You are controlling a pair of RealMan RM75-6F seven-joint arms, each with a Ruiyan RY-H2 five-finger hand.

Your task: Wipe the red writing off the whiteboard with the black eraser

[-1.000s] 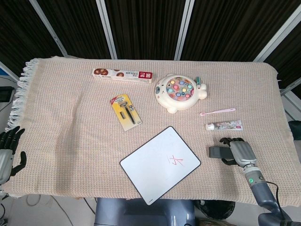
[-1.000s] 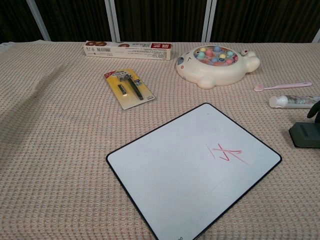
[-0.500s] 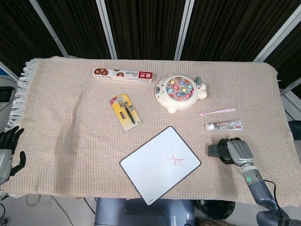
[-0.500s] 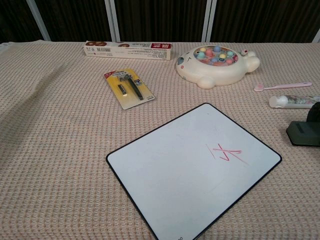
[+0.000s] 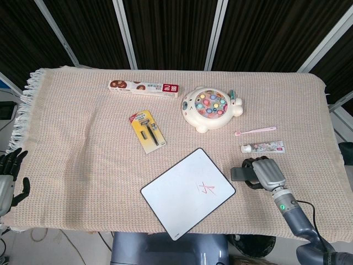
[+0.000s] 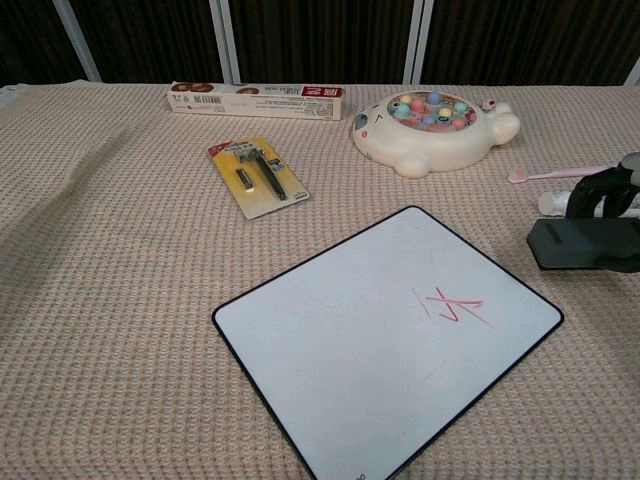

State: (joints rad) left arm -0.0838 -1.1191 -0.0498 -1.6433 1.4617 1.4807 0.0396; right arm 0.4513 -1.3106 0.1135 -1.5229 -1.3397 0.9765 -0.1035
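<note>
- The right hand grips the black eraser, fingers wrapped over its top, just beside the right edge of the whiteboard.
- The whiteboard lies tilted on the beige cloth; the red writing sits near its right corner and is untouched.
- The left hand rests off the table's left edge, fingers loosely apart, holding nothing.
- Risk: nothing holds the board, so a sideways wipe could likely slide it across the cloth.
- Risk: the toothpaste tube lies near the right hand and could be nudged.
</note>
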